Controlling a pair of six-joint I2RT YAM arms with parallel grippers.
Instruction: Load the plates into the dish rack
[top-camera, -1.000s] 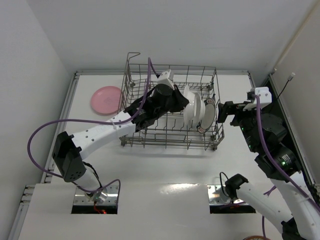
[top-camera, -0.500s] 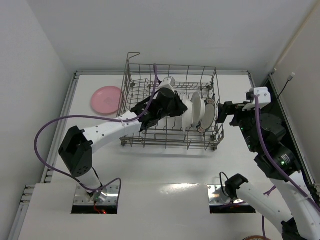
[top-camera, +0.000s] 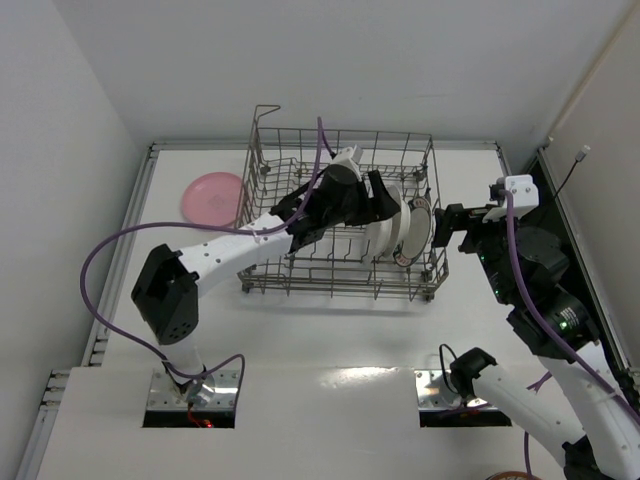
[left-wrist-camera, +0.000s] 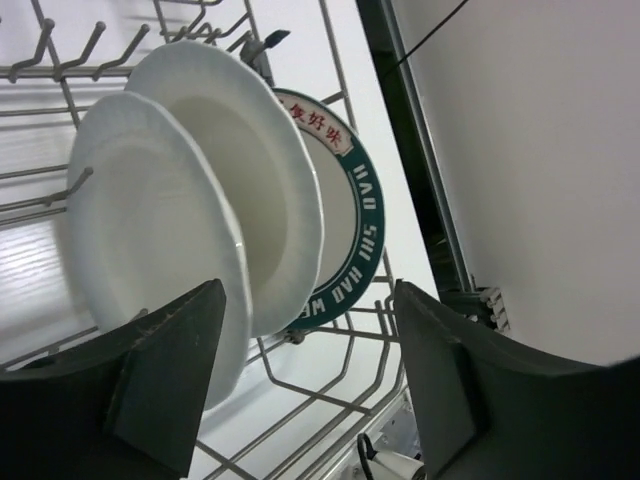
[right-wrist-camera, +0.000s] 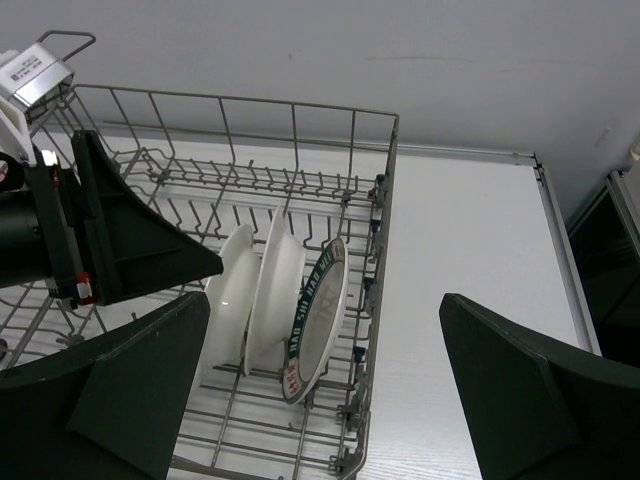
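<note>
The grey wire dish rack (top-camera: 262, 165) stands mid-table. Three plates stand on edge at its right end: two white ones (left-wrist-camera: 150, 230) (left-wrist-camera: 245, 170) and a teal-rimmed one (left-wrist-camera: 352, 215), also seen from the right wrist view as white (right-wrist-camera: 232, 300), white (right-wrist-camera: 280, 285) and teal-rimmed (right-wrist-camera: 322, 305). My left gripper (left-wrist-camera: 310, 370) (top-camera: 383, 203) is inside the rack, open. The nearest white plate's rim lies just inside its left finger (left-wrist-camera: 165, 385), ungripped. A pink plate (top-camera: 212, 198) lies flat on the table left of the rack. My right gripper (right-wrist-camera: 325, 400) (top-camera: 450, 228) hovers open outside the rack's right wall, holding nothing.
The rack's tall side walls (right-wrist-camera: 385, 180) and upright tines (right-wrist-camera: 200, 215) surround the left arm. A raised frame edge (top-camera: 150, 180) borders the table on the left, and a dark gap (top-camera: 565, 200) runs along the right. White table (right-wrist-camera: 470, 260) lies right of the rack.
My left gripper has moved right inside the rack and opened, letting go of the nearest white plate, which now stands against the others. The right arm has not moved.
</note>
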